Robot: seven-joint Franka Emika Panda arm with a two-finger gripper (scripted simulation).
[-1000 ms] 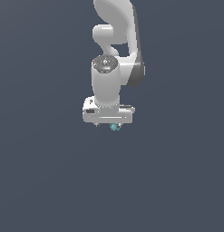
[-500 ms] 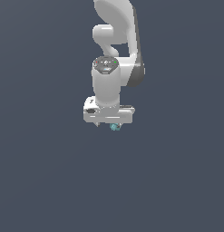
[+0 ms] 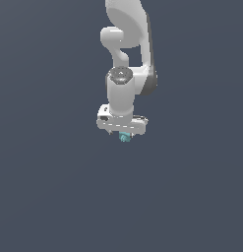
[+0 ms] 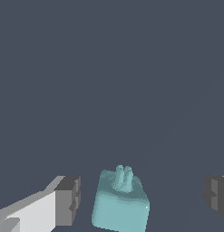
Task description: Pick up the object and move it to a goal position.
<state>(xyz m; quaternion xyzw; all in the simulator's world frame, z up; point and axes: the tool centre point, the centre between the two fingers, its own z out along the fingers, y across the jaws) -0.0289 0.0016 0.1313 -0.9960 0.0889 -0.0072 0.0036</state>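
The object, a tiny teal-cyan block with a small knob on top, lies between my two fingers in the wrist view. One grey pad stands a short gap from it; the other pad is much farther off. Neither pad touches it, so my gripper is open around it. In the exterior view the object peeks out just under the white hand, and my gripper points straight down over it. The fingertips are mostly hidden there by the hand.
A plain dark grey-blue surface fills both views. The white and grey arm rises straight above the hand. No goal marker or other object shows.
The wrist and hand have shifted slightly down and toward the exterior view's right. The teal object has stayed in place.
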